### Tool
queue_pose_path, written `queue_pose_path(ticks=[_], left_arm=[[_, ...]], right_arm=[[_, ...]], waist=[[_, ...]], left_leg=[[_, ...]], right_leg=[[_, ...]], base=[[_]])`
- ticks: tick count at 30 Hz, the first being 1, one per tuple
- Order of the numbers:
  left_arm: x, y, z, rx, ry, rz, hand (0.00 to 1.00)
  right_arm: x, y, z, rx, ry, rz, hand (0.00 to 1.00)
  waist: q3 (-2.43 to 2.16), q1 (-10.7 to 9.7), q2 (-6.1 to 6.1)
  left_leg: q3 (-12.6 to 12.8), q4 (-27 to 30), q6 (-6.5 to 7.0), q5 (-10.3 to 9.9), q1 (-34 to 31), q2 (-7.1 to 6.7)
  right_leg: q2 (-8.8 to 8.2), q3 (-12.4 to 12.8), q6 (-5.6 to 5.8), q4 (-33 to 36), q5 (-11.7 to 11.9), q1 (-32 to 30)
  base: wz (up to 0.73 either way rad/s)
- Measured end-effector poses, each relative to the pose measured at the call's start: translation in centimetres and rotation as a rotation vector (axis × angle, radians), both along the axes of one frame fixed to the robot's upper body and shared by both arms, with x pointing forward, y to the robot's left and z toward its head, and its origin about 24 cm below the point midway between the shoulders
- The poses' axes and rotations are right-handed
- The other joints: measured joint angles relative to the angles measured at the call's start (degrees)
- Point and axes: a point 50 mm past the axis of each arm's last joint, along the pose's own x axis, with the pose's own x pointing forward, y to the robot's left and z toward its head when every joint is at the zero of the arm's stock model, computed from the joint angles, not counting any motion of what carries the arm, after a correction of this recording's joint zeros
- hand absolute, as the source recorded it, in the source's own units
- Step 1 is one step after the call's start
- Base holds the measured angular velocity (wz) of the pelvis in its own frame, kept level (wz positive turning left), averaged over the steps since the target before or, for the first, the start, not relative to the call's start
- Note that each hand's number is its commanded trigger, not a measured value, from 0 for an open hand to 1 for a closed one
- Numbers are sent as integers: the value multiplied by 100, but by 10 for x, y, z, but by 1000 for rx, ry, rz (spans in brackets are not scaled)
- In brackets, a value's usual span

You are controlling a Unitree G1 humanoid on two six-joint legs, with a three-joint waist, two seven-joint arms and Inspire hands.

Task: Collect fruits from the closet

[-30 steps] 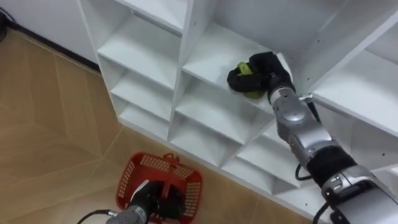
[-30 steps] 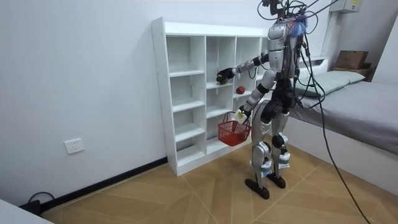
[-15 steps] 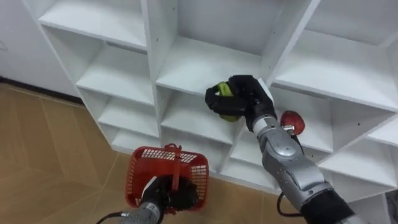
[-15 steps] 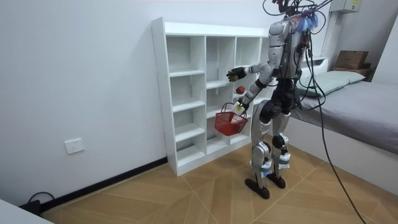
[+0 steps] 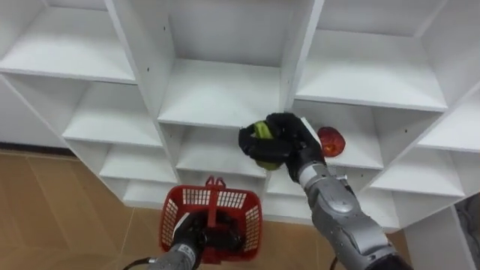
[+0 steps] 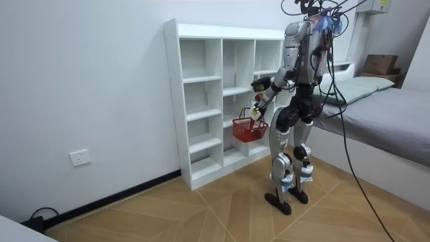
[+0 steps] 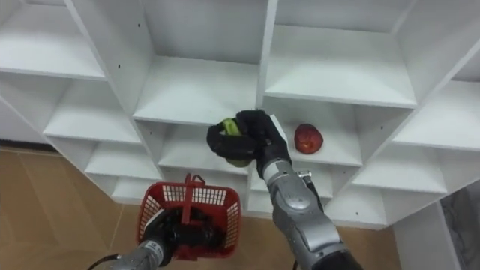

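Green fruit (image 5: 262, 144), roundish with a yellow tinge, wrapped in the curled black fingers of the right hand (image 5: 283, 137), clear of the shelf board and out in front of the white closet (image 5: 217, 94), level with its middle column. Below and slightly to the left, red basket (image 5: 238, 198) hanging by its upright handle from the left hand (image 5: 193, 241), fingers closed round that handle; contents hard to tell behind the hand's dark shape. Further right, on a shelf just beside the right wrist, red fruit (image 5: 332, 140) lying untouched. From the room view: standing upright close before the closet, bed (image 6: 390, 101) behind, basket held out in front of the hips and under the loaded hand. Judged as the carry-over step: picked off the shelf, not yet dropped in. Next, bring the right hand down over the basket's open mouth, off to one side of the handle arching across the middle, then loosen the fingers low enough to avoid a bounce off the rim. Worth steadying the basket first, since free to swing on its handle. After that, back up for the red one.
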Motion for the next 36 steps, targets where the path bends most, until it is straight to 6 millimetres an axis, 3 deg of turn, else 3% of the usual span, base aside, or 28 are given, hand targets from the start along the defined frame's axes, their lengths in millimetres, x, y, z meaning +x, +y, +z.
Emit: queue_pose_path(ticks=[3, 10, 16, 23, 36], left_arm=[[0, -2, 0, -27, -1, -7, 100], [0, -1, 1, -98, -2, 3, 100], [1, -2, 2, -111, -11, -9, 100], [2, -12, 4, -158, -29, -17, 100], [3, -20, 5, -203, -27, -12, 100]], right_arm=[[-9, -4, -9, -1, 34, -12, 100], [-9, -7, -9, 31, 44, -23, 100], [-10, -12, -14, 67, 78, -53, 100], [-19, -21, -36, 61, 179, -87, 100], [-13, -16, -42, 85, 214, -93, 100]], waist=[[0, -20, 10], [-1, -176, 24], [-8, -301, 185], [-8, -310, 242], [8, -299, 344]], left_leg=[[11, -4, 0, 0, 3, 8], [16, 42, 2, -2, -80, -1], [19, 69, 4, -1, -195, -16], [38, 83, 5, 0, -296, -23], [108, 79, 7, 1, -386, -17]], right_leg=[[6, -5, 3, -2, -5, -4], [-4, 7, 6, -25, -8, -47], [-23, 7, 12, -30, -11, -153], [-37, 4, 25, 11, -36, -263], [-33, 25, 25, 20, -35, -363]], base=[[-2], [1], [0], [0], [0]])
